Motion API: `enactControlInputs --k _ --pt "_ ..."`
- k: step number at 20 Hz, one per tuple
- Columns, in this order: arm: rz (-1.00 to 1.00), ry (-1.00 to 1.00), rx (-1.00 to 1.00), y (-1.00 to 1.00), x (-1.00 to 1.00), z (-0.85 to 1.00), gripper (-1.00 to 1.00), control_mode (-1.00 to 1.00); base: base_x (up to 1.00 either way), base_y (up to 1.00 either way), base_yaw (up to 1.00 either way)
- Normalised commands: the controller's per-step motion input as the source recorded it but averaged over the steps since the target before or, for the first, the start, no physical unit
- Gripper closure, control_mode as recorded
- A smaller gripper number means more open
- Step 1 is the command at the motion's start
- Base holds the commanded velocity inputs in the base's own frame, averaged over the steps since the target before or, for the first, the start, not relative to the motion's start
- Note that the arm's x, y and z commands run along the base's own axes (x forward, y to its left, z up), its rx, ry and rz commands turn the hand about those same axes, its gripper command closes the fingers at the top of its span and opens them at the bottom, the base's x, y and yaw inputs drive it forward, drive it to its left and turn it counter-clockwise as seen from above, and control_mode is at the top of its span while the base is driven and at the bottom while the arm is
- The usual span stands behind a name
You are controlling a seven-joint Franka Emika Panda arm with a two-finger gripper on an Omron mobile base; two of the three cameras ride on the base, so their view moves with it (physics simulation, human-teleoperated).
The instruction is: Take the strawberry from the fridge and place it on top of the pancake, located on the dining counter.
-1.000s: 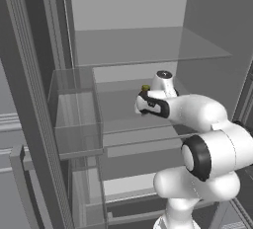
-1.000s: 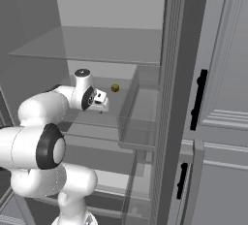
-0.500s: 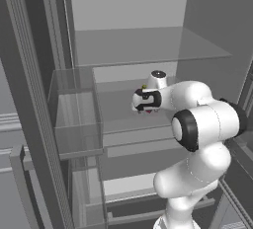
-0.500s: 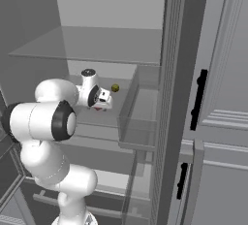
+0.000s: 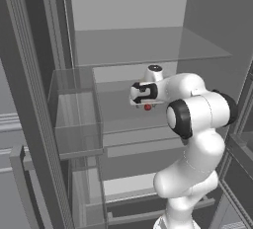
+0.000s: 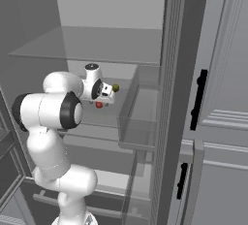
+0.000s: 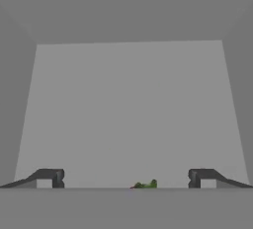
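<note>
Swinging inward since a second ago, the wide-spread gripper (image 7: 126, 178) is now poised over the tiny red strawberry (image 5: 147, 107) on the fridge's glass shelf (image 5: 123, 119), at six o'clock between its tips; grasping appears imminent.

gripper (image 5: 146, 103) swung inward, apparently over strawberry (image 5: 147, 107)

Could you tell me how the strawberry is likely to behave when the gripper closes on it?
The strawberry is tiny and rounded, so it may roll or squirt aside on the smooth shelf. It probably bruises under firm pressure. The open gripper straddles it widely, so centring looks important.
</note>
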Motion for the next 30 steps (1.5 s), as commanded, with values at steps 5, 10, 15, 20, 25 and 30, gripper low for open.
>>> enactControlInputs --k 5,10,15,20,25,30 --pt "0.0 -0.07 0.0 -0.15 -0.51 -0.27 -1.0 -1.0 0.0 0.0 0.0" --pt "0.0 -0.04 0.0 -0.03 -0.25 -0.22 -1.0 -1.0 0.0 0.0 0.0" --pt "0.0 0.0 0.0 0.0 0.0 -0.15 -1.0 -1.0 0.0 0.0 0.0" --pt "0.0 -0.01 0.0 0.0 0.0 -0.13 1.0 -1.0 0.0 0.0 0.0" --pt "0.0 -0.07 0.0 0.01 -0.19 -0.01 1.0 -1.0 0.0 0.0 0.0" --pt "0.0 -0.09 0.0 0.0 -0.87 0.25 1.0 -1.0 0.0 0.0 0.0"
